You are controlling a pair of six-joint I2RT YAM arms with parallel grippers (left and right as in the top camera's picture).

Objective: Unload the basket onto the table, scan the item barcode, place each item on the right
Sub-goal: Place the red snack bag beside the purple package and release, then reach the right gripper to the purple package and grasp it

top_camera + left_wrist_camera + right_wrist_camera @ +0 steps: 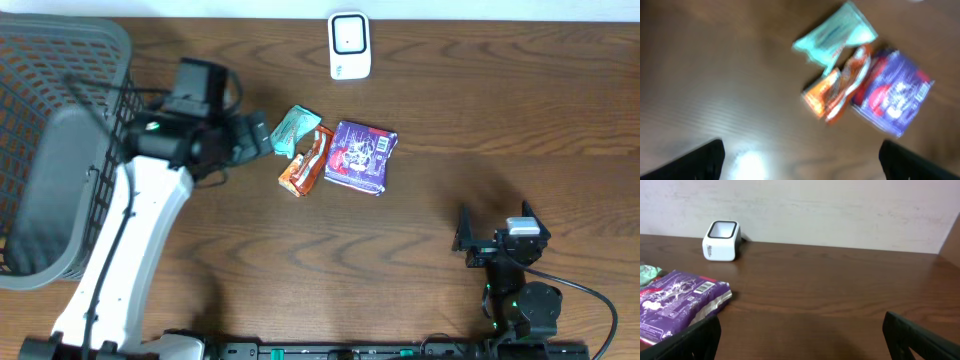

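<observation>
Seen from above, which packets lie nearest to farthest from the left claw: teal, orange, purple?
1. teal packet, just off the left gripper tips.
2. orange packet, beside the teal one.
3. purple packet, beyond the orange, farthest right.

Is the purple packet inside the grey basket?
No, the purple packet lies on the table beside the orange wrapper, apart from the basket.

We find the overhead view evenly lit and sharp except for the blurred left arm, with soft shadows on the tabletop [450, 90]. In the left wrist view everything smears, the purple packet [892, 97] included, and white glare [747, 162] sits low on the wood. The right wrist view is crisp but dimmer.
</observation>
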